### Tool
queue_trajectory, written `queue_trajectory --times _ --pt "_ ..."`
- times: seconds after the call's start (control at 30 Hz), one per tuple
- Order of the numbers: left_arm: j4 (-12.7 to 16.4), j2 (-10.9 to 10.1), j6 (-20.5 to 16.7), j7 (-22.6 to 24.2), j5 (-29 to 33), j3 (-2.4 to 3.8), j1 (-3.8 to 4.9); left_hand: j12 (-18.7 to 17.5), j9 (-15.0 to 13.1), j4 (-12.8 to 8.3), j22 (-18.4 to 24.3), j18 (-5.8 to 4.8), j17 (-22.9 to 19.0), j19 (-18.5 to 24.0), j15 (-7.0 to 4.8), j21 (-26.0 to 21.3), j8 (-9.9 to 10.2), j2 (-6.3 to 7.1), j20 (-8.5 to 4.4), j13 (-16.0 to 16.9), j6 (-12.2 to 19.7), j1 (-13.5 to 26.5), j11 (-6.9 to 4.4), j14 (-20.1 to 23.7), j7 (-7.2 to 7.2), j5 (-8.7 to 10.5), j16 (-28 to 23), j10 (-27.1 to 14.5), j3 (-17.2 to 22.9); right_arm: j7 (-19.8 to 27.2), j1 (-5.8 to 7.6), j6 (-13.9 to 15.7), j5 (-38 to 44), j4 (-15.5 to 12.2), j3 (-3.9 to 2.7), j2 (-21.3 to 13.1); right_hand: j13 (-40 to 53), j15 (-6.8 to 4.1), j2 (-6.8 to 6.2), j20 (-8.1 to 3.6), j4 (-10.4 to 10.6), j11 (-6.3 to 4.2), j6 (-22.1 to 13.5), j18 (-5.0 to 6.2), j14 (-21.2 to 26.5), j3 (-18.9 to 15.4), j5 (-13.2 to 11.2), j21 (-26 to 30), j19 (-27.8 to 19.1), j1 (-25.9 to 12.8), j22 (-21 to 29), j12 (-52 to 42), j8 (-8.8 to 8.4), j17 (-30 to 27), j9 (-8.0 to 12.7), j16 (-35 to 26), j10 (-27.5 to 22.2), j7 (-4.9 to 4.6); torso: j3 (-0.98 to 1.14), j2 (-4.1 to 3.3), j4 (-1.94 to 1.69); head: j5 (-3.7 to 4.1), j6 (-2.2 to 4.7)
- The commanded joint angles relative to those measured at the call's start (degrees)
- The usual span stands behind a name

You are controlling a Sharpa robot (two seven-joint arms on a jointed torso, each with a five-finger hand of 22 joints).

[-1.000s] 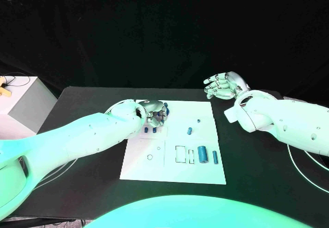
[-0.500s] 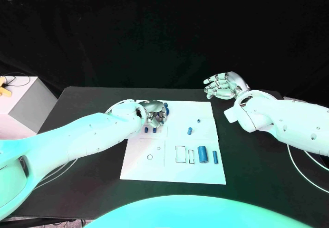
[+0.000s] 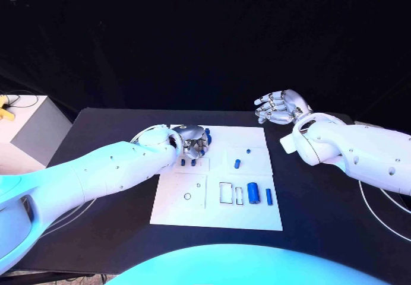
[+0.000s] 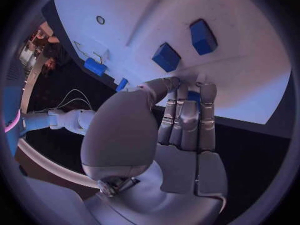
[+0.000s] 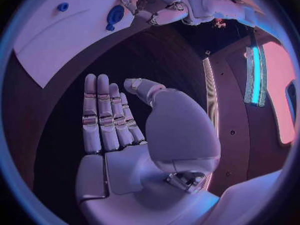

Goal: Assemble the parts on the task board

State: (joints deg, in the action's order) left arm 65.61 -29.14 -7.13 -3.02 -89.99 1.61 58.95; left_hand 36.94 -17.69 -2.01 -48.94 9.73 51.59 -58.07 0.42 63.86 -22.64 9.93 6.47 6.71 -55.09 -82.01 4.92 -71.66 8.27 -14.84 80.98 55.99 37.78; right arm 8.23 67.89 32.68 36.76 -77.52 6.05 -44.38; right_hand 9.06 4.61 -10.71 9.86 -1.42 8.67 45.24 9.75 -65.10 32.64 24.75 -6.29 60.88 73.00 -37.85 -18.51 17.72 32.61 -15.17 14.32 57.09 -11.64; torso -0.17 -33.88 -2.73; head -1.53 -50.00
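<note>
From the head view, the left hand (image 3: 193, 138) sits over the far left corner of the task board (image 3: 219, 217), with blue parts (image 3: 253, 191) lying near the board's middle. The left wrist view shows its fingers (image 4: 187, 116) pressed together, tips on a small blue piece (image 4: 194, 96); whether they grip it I cannot tell. In the right wrist view the right hand (image 5: 128, 135) hangs over the black table (image 5: 56, 130) beside the board, fingers straight, side by side, holding nothing.

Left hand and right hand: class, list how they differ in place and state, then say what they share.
The left hand is over the task board, its fingers on a small blue part; the right hand is raised off the board, beyond its far right corner. The left hand's fingers bend down to the board; the right hand is open and holds nothing. Both are silver, on white arms.
</note>
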Motion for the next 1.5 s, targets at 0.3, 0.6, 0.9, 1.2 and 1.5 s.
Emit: queue_trajectory --times 0.3,0.6,0.9,1.2,1.5 --pt "6.69 -4.75 -1.13 1.36 4.53 3.32 -0.01 -1.22 -0.34 -0.47 -0.04 0.2 0.02 -0.17 0.13 0.38 0.76 -0.14 0.09 -0.07 -0.51 0.72 -0.41 -0.54 0.1 -0.17 0.35 1.45 -0.2 0.85 -0.02 -0.71 0.06 -0.18 -0.01 -0.27 -0.05 0.19 0.45 0.18 -0.19 0.2 -0.39 0.42 -0.07 -0.31 0.38 0.18 0.16 0.26 0.05 0.24 0.33 -0.05 0.05 -0.35 0.07 -1.61 0.07 0.05 -0.08 0.03 0.0" --pt "9.78 -8.8 2.4 0.53 6.8 5.3 -0.02 -1.83 -0.55 -0.4 0.02 0.2 0.01 -0.06 0.15 0.29 1.04 -0.07 0.14 -0.07 -0.79 1.27 -0.47 -0.58 0.06 -0.11 0.41 1.82 -0.73 0.83 -0.05 -0.7 0.06 -0.08 -0.01 -0.38 -0.05 0.19 0.45 0.18 -0.19 0.2 -0.39 0.42 -0.07 -0.31 0.38 0.18 0.16 0.26 0.05 0.24 0.33 -0.05 0.05 -0.35 0.07 -1.61 0.02 0.06 -0.08 -0.06 0.0" --pt "9.07 -9.53 3.59 -0.11 6.01 5.39 -0.38 -2.14 -0.66 -0.33 0.11 0.21 -0.14 0.04 0.16 0.19 1.19 -0.09 0.16 -0.06 -0.89 1.53 -0.49 -0.5 0.04 -0.09 0.4 1.97 -1.03 0.85 -0.17 -0.66 0.06 -0.05 -0.01 -0.36 -0.35 0.18 0.52 0.17 -0.22 0.19 -0.4 0.42 -0.15 -0.35 0.39 0.24 0.24 0.27 0.26 0.22 0.45 -0.13 0.09 -0.49 0.13 -1.61 0.0 0.01 -0.02 -0.26 0.0" --pt "7.01 -8.64 3.09 -0.29 4.57 5.33 -1.62 -2.28 -0.71 -0.3 0.14 0.22 -0.07 0.06 0.16 0.14 1.26 -0.11 0.16 -0.06 -0.93 1.63 -0.5 -0.53 0.03 -0.09 0.43 2.04 -1.17 0.88 -0.2 -0.62 0.06 -0.04 -0.01 -0.31 -0.35 0.18 0.52 0.17 -0.22 0.19 -0.4 0.42 -0.15 -0.35 0.39 0.24 0.24 0.27 0.26 0.22 0.45 -0.13 0.09 -0.49 0.13 -1.61 0.01 -0.04 0.06 -0.18 0.0" --pt "5.5 -7.55 2.51 -0.57 3.54 5.3 -2.15 -2.33 -0.73 -0.3 0.26 0.25 -0.11 0.14 0.16 0.07 1.29 -0.13 0.15 -0.05 -0.95 1.65 -0.51 -0.51 0.03 -0.09 0.43 2.07 -1.21 0.89 -0.21 -0.63 0.06 -0.08 -0.01 -0.29 -0.45 0.18 0.53 0.17 -0.25 0.19 -0.42 0.42 -0.17 -0.36 0.39 0.25 0.26 0.29 0.33 0.23 0.47 -0.16 0.11 -0.53 0.14 -1.61 0.04 -0.03 0.05 -0.19 0.0"
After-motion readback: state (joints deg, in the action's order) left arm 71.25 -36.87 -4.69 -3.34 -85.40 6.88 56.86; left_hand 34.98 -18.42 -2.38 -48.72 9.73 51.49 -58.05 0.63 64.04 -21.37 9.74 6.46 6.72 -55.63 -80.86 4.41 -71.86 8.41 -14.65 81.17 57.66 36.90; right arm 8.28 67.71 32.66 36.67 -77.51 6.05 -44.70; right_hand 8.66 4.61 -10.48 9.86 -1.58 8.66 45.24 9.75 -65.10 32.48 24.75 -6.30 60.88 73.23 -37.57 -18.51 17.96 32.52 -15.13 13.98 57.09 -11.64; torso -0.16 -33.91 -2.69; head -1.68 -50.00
